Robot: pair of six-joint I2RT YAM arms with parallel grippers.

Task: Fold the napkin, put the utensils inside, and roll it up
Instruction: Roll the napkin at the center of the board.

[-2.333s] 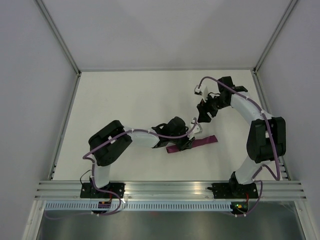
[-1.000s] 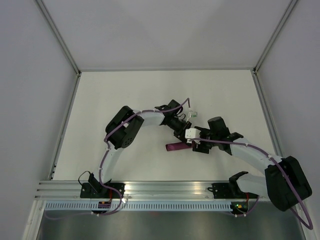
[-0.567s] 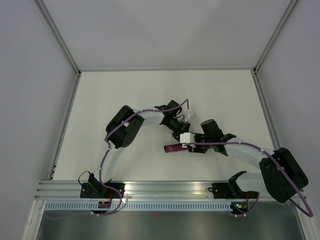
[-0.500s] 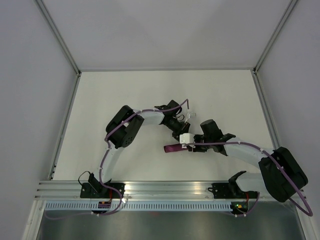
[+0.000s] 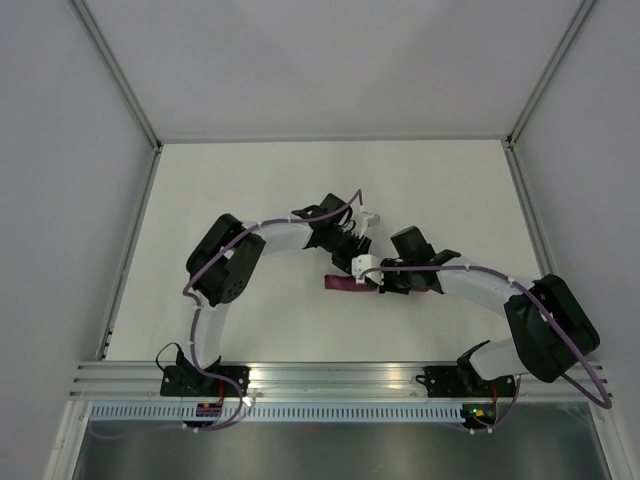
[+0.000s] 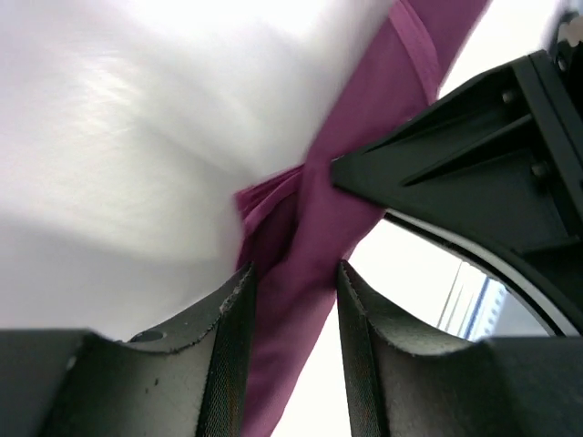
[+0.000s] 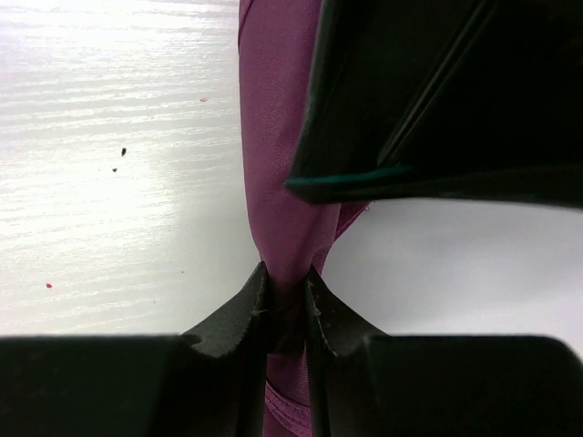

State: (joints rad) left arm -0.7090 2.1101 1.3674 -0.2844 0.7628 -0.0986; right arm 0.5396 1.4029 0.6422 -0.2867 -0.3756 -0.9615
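though barely seen overhead, napkin (image 7: 278, 137) pinched in right claw (image 7: 287, 289) — wrist view

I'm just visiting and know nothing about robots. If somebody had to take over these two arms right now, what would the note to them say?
Right gripper: shut on the napkin, pinching the narrow roll.
Left gripper: fingers straddle the same roll; whether they squeeze it cannot be told.
Things: the napkin lies on the table as a slim rolled strip between the two arms. No utensils in sight; they may be hidden inside the roll.
Done: the napkin looks folded and rolled.
Left: probably check that the roll is tight and holds the utensils, then let go and draw both arms back.
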